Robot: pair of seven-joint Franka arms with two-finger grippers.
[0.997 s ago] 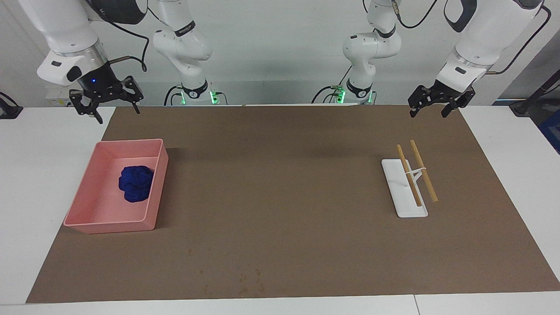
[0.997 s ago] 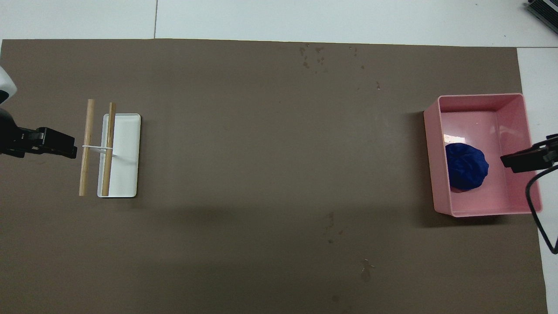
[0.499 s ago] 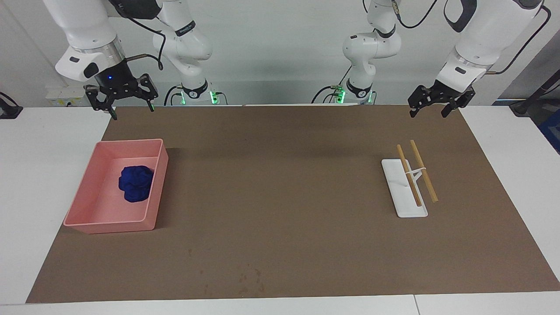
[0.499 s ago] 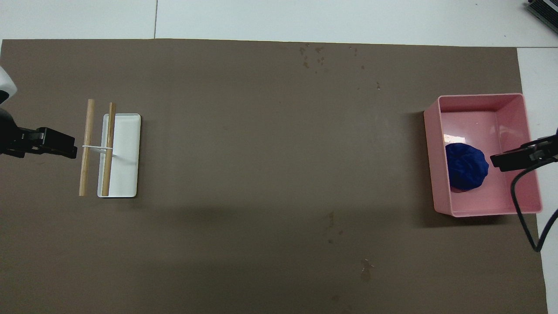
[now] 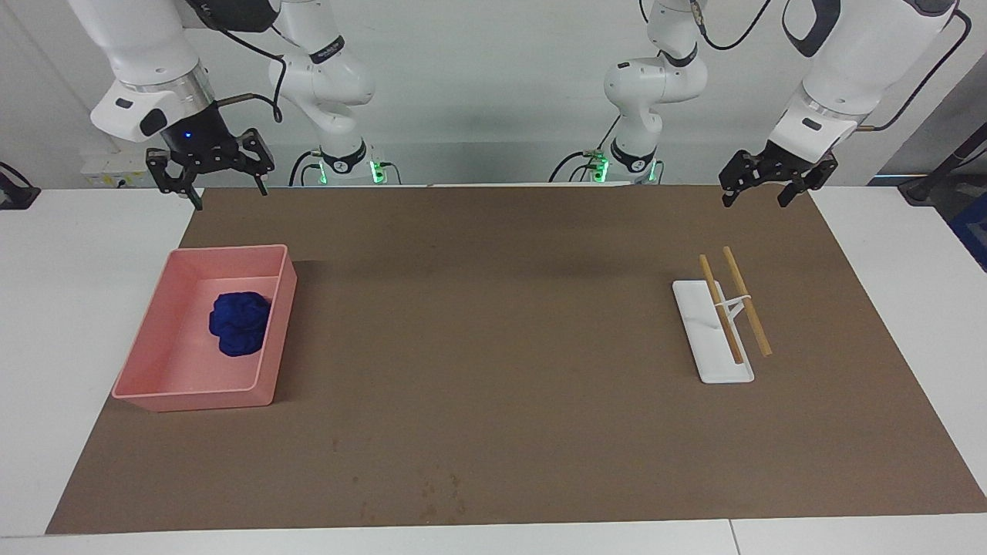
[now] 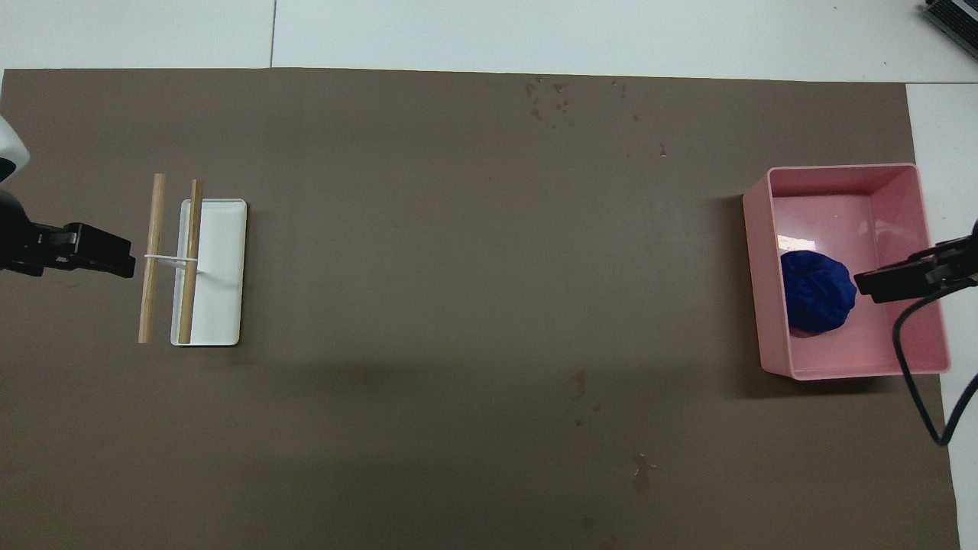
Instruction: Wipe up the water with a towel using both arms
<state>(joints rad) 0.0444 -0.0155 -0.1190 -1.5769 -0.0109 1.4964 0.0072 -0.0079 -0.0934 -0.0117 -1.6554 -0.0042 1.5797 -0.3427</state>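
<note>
The royal-blue towel (image 5: 239,324) lies bunched in a pink bin (image 5: 193,399) at the right arm's end of the brown mat; it also shows in the overhead view (image 6: 816,302). My right gripper (image 5: 229,196) hangs open and empty, high in the air; in the overhead view its tip (image 6: 879,283) shows over the bin (image 6: 840,174), beside the towel. My left gripper (image 5: 754,200) waits open and empty, raised at the left arm's end; it shows in the overhead view too (image 6: 114,260). I cannot make out a water streak on the mat.
A white tray (image 5: 705,339) with two wooden sticks (image 5: 746,302) on a small rack sits at the left arm's end, also in the overhead view (image 6: 225,267). Small dark spots (image 5: 439,493) mark the mat's edge farthest from the robots.
My right gripper has swung in from outside the mat's edge toward the bin and risen a little. The left arm, towel and bin have not moved.
</note>
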